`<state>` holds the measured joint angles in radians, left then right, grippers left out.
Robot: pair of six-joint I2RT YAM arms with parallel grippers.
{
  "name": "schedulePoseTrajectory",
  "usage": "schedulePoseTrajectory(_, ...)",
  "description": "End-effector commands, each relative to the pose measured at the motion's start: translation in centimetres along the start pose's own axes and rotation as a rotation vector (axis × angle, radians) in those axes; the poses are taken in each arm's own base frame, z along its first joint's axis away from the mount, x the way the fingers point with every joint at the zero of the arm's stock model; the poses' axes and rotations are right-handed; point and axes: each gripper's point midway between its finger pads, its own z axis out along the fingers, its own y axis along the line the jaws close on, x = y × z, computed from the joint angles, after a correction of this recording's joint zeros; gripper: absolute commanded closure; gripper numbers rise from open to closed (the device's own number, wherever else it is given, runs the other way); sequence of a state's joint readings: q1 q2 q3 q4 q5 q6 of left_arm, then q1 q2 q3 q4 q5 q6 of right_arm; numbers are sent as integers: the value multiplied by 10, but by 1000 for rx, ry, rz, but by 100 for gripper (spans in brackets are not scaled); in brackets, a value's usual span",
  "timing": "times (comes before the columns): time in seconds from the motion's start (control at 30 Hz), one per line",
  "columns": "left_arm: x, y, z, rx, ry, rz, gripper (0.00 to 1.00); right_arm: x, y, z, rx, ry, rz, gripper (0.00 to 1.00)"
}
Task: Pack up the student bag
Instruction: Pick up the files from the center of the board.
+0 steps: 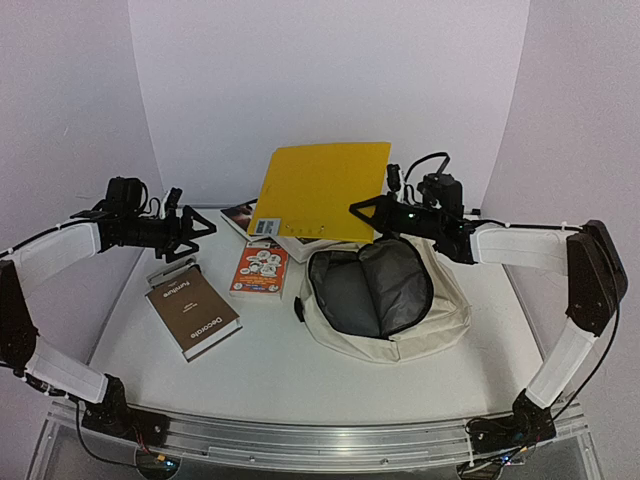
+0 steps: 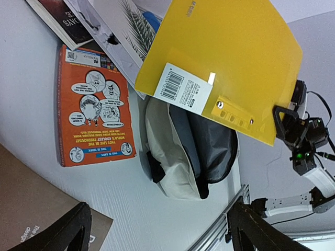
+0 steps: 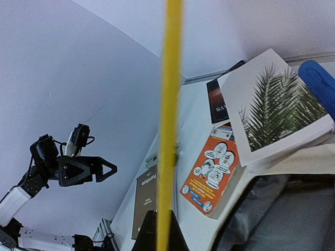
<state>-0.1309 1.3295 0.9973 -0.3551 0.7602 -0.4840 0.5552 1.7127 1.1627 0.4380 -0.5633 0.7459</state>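
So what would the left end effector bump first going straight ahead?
Probably the yellow folder the right end effector holds up; height is unclear, so it might pass under it to the student bag.

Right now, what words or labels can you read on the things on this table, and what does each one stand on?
"Decorate" and "Furniture": on the cover of the brown book.
"THEY LIVE IN THE WORLD'S COOLEST TREEHOUSE": on the orange book, upside down in the left wrist view.
Barcode sticker on the yellow folder: its print is too small to read.
Dark book at the back: its letters are cut off and cannot be read.
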Motion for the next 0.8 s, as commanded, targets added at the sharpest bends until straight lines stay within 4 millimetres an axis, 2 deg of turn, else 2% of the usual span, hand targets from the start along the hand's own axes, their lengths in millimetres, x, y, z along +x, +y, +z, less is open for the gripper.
schedulePoseTrajectory(0.0, -8, -32, 14, 109, 20, 115, 7, -2, 57, -42, -243, 94, -119, 100)
schedulePoseTrajectory(0.1, -9, -43, 28, 151, 63, 137, 5, 7, 70, -57, -316, 155, -130, 100)
schedulePoseTrajectory(0.23, -10, -54, 43, 192, 90, 158, 3, 22, 78, -67, -371, 220, -118, 100)
schedulePoseTrajectory(0.47, -14, -85, 42, 391, 96, 168, 3, 33, 79, -71, -402, 269, -104, 100)
schedulePoseTrajectory(0.6, -12, -97, 36, 470, 98, 171, 11, 33, 82, -72, -419, 281, -106, 100)
schedulePoseTrajectory(0.77, -7, -100, 33, 506, 96, 150, 34, 32, 83, -71, -421, 280, -103, 100)
